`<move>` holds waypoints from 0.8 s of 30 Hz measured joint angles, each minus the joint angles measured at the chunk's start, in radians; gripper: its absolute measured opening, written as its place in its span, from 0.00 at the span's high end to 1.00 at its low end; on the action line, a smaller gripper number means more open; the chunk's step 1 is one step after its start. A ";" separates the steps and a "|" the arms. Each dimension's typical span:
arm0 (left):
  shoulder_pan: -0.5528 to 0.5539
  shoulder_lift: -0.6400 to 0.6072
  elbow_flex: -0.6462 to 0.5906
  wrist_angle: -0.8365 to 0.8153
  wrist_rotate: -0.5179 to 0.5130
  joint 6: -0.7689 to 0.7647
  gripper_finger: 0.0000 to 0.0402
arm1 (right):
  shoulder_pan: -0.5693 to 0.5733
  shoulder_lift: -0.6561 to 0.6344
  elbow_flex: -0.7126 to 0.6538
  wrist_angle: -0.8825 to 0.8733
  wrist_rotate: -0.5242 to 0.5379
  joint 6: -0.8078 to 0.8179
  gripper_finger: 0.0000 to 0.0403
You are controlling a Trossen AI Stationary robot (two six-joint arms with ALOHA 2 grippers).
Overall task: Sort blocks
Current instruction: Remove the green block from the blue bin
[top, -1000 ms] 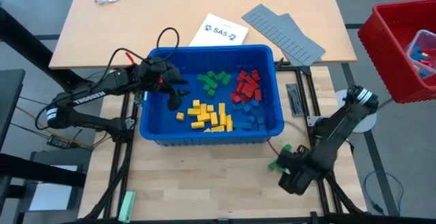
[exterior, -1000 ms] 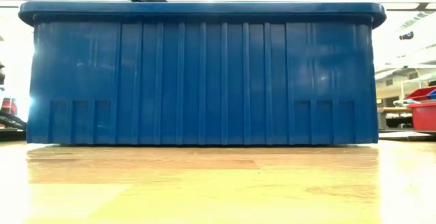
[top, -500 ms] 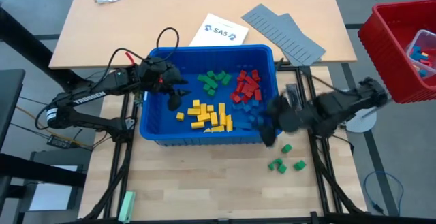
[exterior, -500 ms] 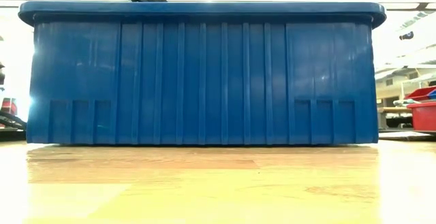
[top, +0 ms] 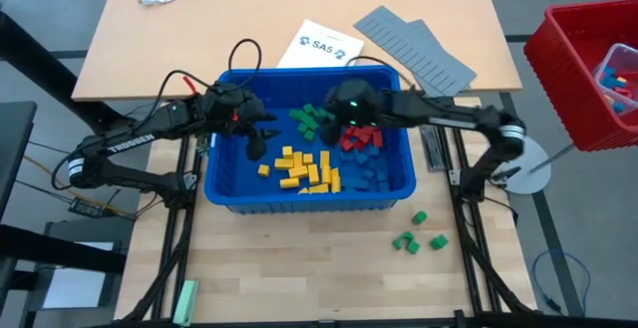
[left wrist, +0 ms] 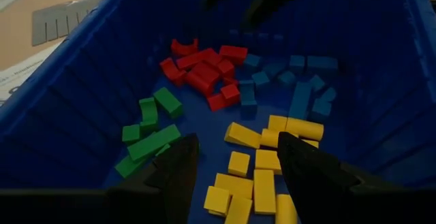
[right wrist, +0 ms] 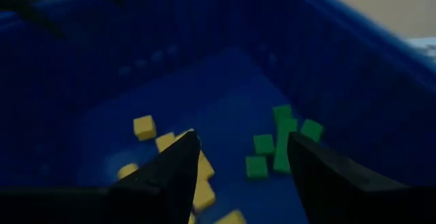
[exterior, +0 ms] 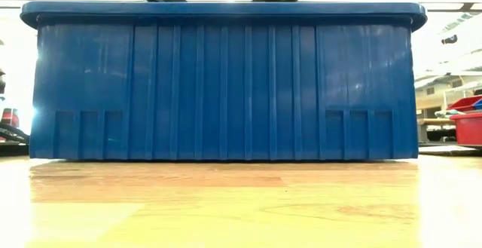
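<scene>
Down inside the deep blue plastic bin [top: 224, 193] the small plastic blocks lie grouped by colour — green [top: 314, 119] toward the back, red [top: 361, 129] beside them, yellow [top: 304, 168] in front, blue [top: 374, 168] at the right. Three green blocks [top: 419, 233] sit out on the pale wooden counter [top: 299, 258], just off the bin's front right corner.

What has changed is the right arm: a second ago it crouched over those strays, and now its right claw [top: 349, 109] has swung up over the bin between the green and red groups, leaving them on the wood. My guess is they still need fetching before the sorting is finished. Its prongs stand apart with nothing between them. The left claw [top: 257, 141] hangs at the bin's left side as before — spread and empty.

From above you get the strays and both arms; the level camera gives only the bin's ribbed wall and the arms' undersides. The left wrist camera alone shows all four heaps close; the right one catches just green and yellow.
</scene>
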 joint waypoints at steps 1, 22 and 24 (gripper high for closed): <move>0.000 0.000 0.000 0.001 -0.001 0.000 0.47 | -0.022 0.030 0.000 0.029 -0.030 -0.011 0.48; 0.099 0.312 0.124 0.048 0.000 0.034 0.47 | -0.124 -0.105 0.000 -0.004 -0.107 -0.149 0.55; 0.099 0.382 0.177 0.032 0.025 0.077 0.47 | -0.118 -0.175 0.000 -0.023 -0.105 -0.149 0.55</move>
